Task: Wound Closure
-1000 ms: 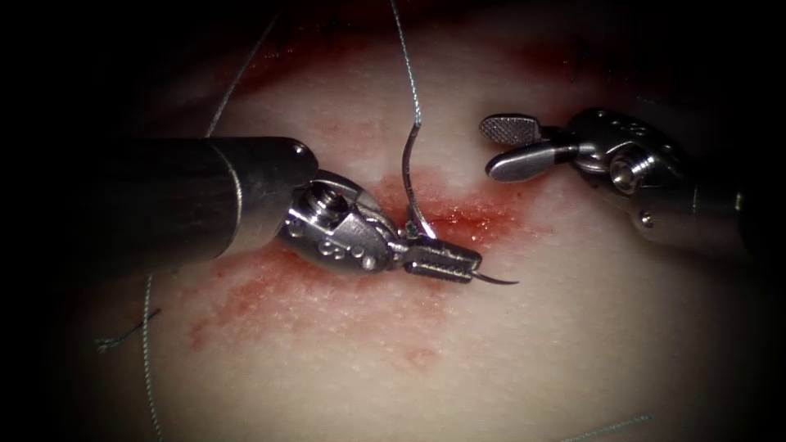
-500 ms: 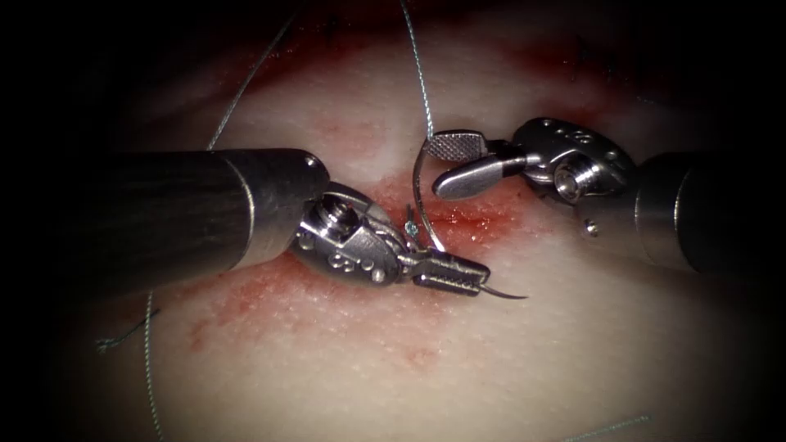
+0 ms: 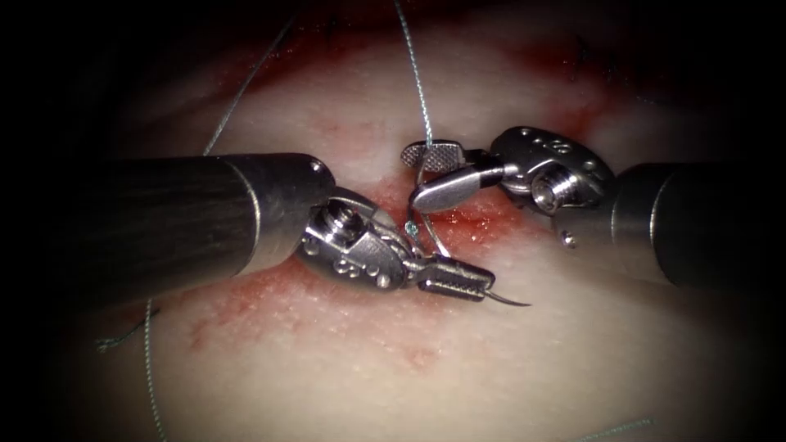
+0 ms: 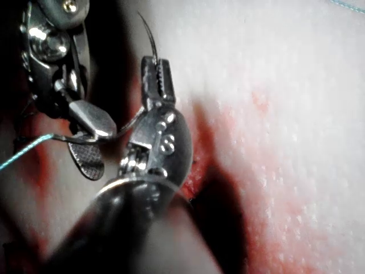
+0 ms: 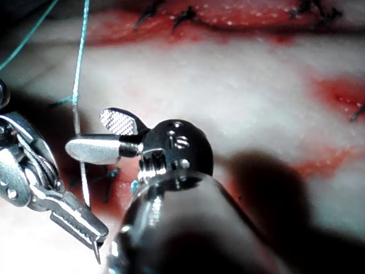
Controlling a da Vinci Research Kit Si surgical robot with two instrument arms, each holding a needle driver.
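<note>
My left tool [image 3: 485, 286] is shut on the curved needle [image 3: 415, 184] a little behind its tip, which sticks out to the right just above the tissue [image 3: 491, 368]. The needle arcs up from those jaws, free of the tissue, to its tail, where the thread [image 3: 416, 74] joins it. The right tool [image 3: 412, 177] stands open with one jaw on either side of the needle's tail end. In the left wrist view the left tool [image 4: 157, 71] grips the needle [image 4: 147, 34]. In the right wrist view the open right tool [image 5: 85, 132] straddles the needle [image 5: 84, 177].
Red fluid [image 3: 475, 217] stains the tissue under both tools. Loose thread [image 3: 147, 368] runs down the left side, and another strand [image 3: 246, 78] crosses the upper left. Dark stitches [image 5: 182, 14] sit along the cut at the far edge.
The right tool has moved left to the needle's tail, and its open jaws now straddle it. The left tool, still gripping the needle, has shifted slightly right and down.
</note>
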